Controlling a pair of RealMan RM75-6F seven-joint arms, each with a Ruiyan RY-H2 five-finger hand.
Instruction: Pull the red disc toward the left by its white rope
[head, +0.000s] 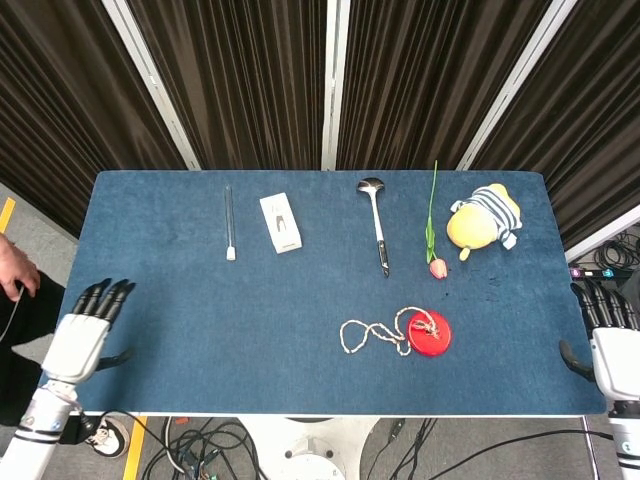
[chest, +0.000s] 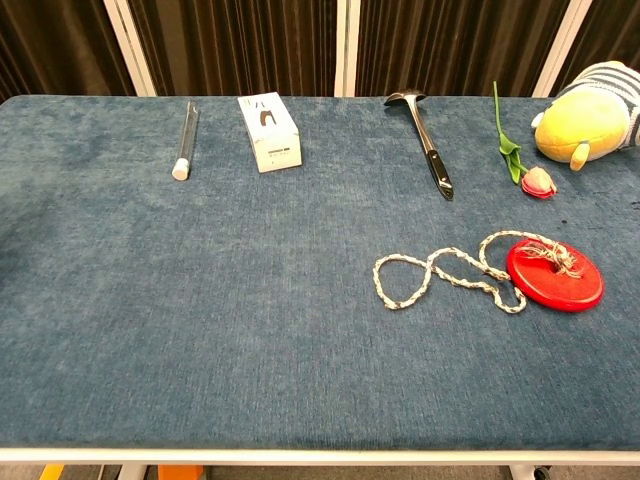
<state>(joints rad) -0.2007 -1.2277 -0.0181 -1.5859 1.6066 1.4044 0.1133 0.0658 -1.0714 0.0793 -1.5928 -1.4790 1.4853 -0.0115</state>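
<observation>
The red disc (head: 431, 333) (chest: 555, 275) lies flat on the blue table at the front right. Its white rope (head: 371, 334) (chest: 441, 275) is knotted at the disc's middle and snakes leftward in loose loops, ending in a loop near the table's centre. My left hand (head: 88, 330) hovers open over the table's front left edge, fingers spread and pointing away from me, far from the rope. My right hand (head: 609, 332) is open beyond the table's right edge. Neither hand shows in the chest view.
Along the back lie a glass tube (head: 229, 224), a white box (head: 281, 222), a metal ladle (head: 377, 224), a tulip (head: 433, 228) and a yellow plush toy (head: 482, 220). A person's hand (head: 14, 266) shows at the far left, off the table.
</observation>
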